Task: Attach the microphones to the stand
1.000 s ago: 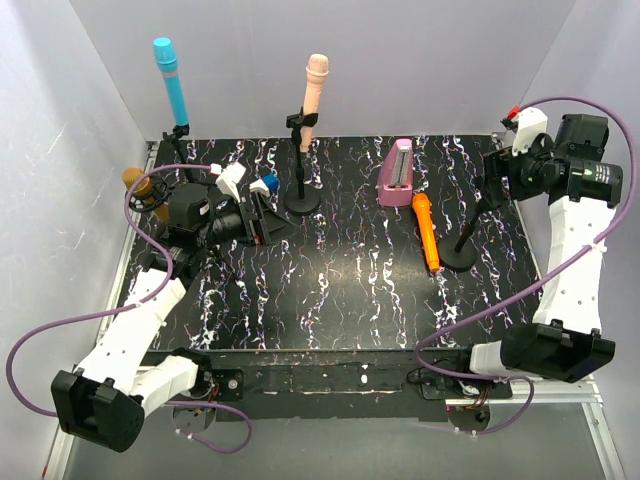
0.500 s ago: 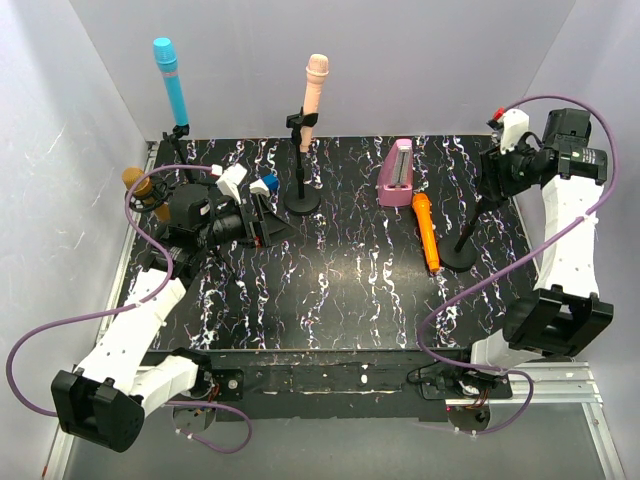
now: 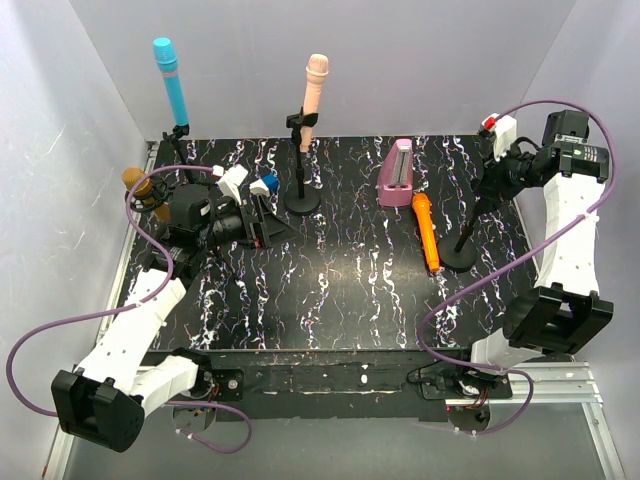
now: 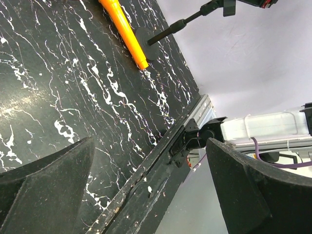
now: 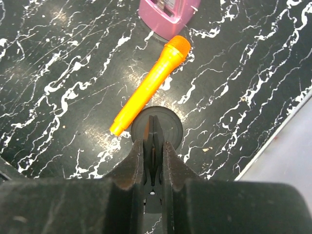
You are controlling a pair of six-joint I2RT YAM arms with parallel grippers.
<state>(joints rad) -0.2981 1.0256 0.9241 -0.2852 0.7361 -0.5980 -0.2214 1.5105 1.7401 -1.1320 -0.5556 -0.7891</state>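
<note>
Stands [image 3: 302, 203] at the back are already loaded with the sky blue microphone [image 3: 170, 75] and the pale pink-cream microphone [image 3: 314, 85], while the orange microphone [image 3: 426, 232] is laid flat on the desk [image 3: 330, 300], its tail just beside the base of the empty stand [image 3: 459, 258]. That stand's top is clenched by the right end effector [image 5: 153, 146], seemingly so that it is steadied for loading. The left end effector [image 4: 150, 144] is held released, jaws wide apart.

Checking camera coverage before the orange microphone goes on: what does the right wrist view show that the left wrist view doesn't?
Only right wrist: the mauve block, and the right tool closed on the stand top. Only left wrist: the open left tool and the table's front edge. Both: the orange microphone lying beside the stand's round base.
</note>
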